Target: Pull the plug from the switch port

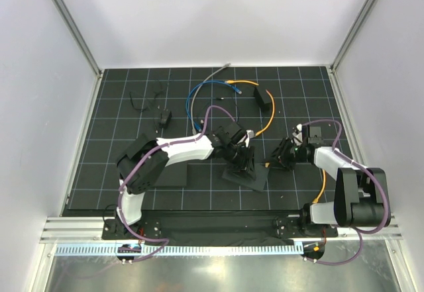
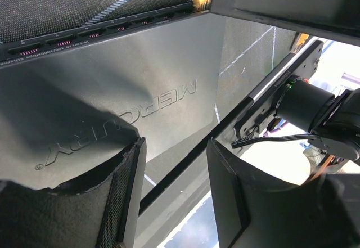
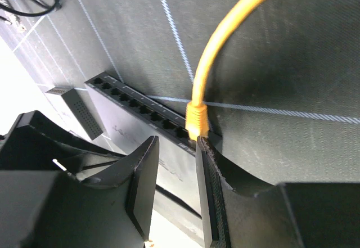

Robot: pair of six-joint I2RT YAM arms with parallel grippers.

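Nearest the right wrist lens: right gripper [image 3: 175, 144], jaws a little spread, pinching nothing. Just past the tip of one finger [image 3: 211, 180], the plug [image 3: 197, 121], seated in the last switch port [image 3: 188, 137] of the row. In line with that finger, not with the gap. Beyond, orange cable [image 3: 216, 37] arching up and away over the mat [image 3: 292, 62].

Step in hand, by judgement: lining up for the grasp, pull not yet begun.

Next move probably calling for a small sideways shift to bring the plug between the jaws. Then closing on its body, perhaps squeezing the latch, and drawing straight back along the port.

Over the switch [image 2: 112, 90], left gripper [image 2: 175, 144], jaws spread, one finger [image 2: 121, 203] above the lid. Pressing down or only hovering, cannot tell. Useful as a brace, otherwise risk of dragging the whole box.

Farther on the mat, blue cable [image 1: 192, 97] and grey cable [image 1: 215, 73], well apart from the work.
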